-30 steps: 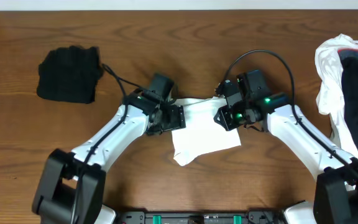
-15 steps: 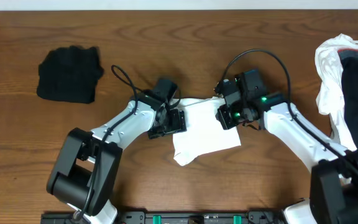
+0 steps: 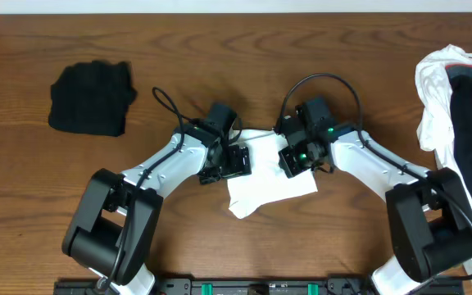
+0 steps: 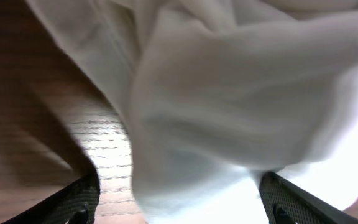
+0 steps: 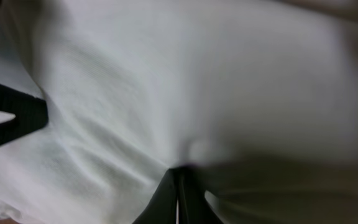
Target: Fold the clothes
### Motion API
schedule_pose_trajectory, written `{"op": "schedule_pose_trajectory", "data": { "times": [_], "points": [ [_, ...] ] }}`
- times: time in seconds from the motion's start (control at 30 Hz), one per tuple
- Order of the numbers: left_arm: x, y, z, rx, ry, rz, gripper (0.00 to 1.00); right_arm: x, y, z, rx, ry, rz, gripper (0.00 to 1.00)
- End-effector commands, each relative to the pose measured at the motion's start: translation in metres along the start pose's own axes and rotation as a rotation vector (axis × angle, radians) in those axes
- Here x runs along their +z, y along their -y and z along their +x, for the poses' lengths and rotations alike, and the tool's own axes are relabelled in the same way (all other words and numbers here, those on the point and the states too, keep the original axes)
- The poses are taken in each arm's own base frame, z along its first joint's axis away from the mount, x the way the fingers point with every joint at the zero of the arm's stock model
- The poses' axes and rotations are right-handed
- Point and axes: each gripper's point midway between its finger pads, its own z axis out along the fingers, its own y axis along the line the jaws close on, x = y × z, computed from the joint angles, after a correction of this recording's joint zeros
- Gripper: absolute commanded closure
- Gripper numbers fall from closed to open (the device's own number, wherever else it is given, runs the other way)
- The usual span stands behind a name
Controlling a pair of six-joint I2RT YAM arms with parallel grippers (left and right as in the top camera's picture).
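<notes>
Cloth nearest you is the white garment (image 3: 273, 187), part-folded at the middle of the table (image 3: 220, 49); your right claw (image 3: 295, 158) is pinched tight near its middle, probably to carry the fabric over. Your left claw (image 3: 234, 161) stands spread at the left edge, and only its wrist view shows fabric sagging loose between the fingers (image 4: 82, 200). Farther off sit the folded black garment (image 3: 91, 98), left, and the unfolded pile (image 3: 437, 90), right.
</notes>
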Motion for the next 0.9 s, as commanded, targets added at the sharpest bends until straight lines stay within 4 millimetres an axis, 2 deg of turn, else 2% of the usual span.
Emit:
{"op": "schedule_pose_trajectory", "data": {
  "times": [0.0,0.13,0.33,0.53,0.87],
  "points": [
    [0.005,0.002,0.008,0.032,-0.04,0.024,0.13,0.007,-0.007,-0.002,-0.036,-0.006,-0.014,0.98],
    [0.005,0.001,0.008,0.051,-0.039,0.022,0.09,0.009,-0.011,-0.004,-0.047,0.0,-0.016,0.98],
    [0.006,0.0,0.007,0.058,-0.027,0.004,0.09,0.009,-0.012,-0.003,-0.048,-0.002,-0.018,0.98],
    [0.014,0.009,0.009,0.091,0.002,0.017,0.09,0.009,-0.012,-0.002,-0.047,-0.004,-0.017,0.98],
    [0.018,-0.007,0.003,0.039,0.07,-0.099,0.09,0.009,-0.012,0.001,-0.042,-0.017,-0.017,0.99]
  ]
}}
